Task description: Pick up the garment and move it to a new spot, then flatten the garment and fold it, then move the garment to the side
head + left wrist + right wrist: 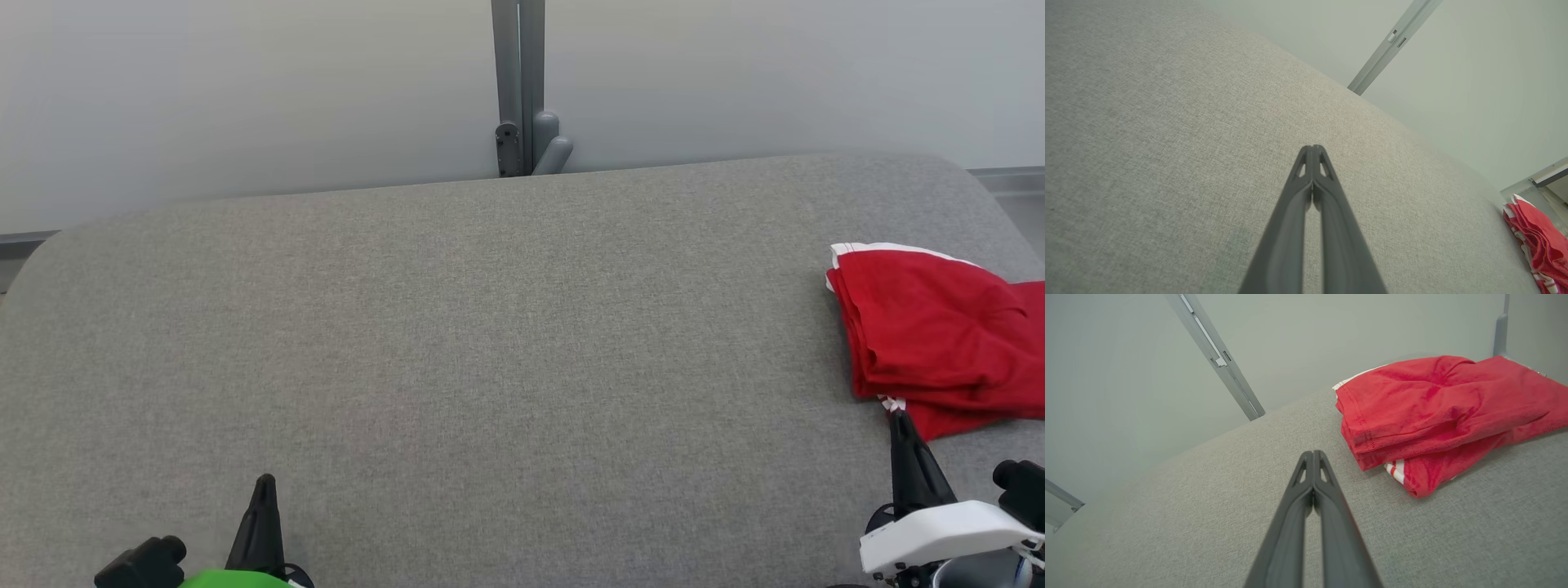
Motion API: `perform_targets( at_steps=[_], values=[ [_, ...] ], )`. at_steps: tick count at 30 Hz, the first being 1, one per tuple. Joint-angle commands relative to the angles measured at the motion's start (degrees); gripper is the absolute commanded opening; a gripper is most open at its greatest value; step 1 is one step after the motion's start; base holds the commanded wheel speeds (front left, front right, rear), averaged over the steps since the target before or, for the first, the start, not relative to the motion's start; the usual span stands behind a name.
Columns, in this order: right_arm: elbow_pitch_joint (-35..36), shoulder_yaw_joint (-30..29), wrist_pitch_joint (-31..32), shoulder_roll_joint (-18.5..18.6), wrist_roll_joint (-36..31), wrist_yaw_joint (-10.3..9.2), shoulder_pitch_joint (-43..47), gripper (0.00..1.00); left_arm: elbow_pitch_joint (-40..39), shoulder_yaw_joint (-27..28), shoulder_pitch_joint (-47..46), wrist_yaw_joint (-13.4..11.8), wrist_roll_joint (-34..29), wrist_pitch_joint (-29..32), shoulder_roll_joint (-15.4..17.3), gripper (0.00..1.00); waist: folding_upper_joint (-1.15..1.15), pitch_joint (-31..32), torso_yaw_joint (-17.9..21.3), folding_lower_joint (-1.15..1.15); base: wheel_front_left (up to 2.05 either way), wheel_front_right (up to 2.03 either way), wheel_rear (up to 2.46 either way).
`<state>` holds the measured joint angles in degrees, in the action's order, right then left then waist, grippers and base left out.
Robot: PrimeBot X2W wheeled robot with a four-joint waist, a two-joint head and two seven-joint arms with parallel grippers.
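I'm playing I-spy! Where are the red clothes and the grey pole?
red clothes (1437,400), right wrist view, top folded layer.
grey pole (519,82), head view, upright shaft.

The garment (931,327) is bright red, with a white edge and red-and-white stripes on its lower layer. The desk (490,343) is mottled light grey weave. The left fingers (1284,237) and right fingers (1284,535) are dark grey.

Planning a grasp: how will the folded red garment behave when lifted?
Likely floppy: the red garment lies in soft creased layers, so it should drape and unfold. Probably light, being thin cloth. Pushed, it may bunch on the textured gray surface.
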<state>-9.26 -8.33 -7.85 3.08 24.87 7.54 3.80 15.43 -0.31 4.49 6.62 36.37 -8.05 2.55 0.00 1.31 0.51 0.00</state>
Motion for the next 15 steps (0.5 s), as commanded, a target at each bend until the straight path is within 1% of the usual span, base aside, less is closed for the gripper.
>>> perform_targets(
  at_steps=[1,15],
  values=[
    [0.47,0.02,0.47,0.37,2.58,-0.01,-1.72,0.0,-0.75,0.37,-1.84,0.28,2.18,0.51,0.2,0.0,0.0,-0.02,-0.01,0.0,0.0,0.0,0.0],
    [-0.48,0.2,3.41,0.28,15.94,-0.03,-3.42,0.0,-0.78,1.55,-3.93,0.42,13.31,3.39,0.26,0.0,0.0,-0.23,-0.08,0.0,0.0,0.0,0.0]
  ],
)
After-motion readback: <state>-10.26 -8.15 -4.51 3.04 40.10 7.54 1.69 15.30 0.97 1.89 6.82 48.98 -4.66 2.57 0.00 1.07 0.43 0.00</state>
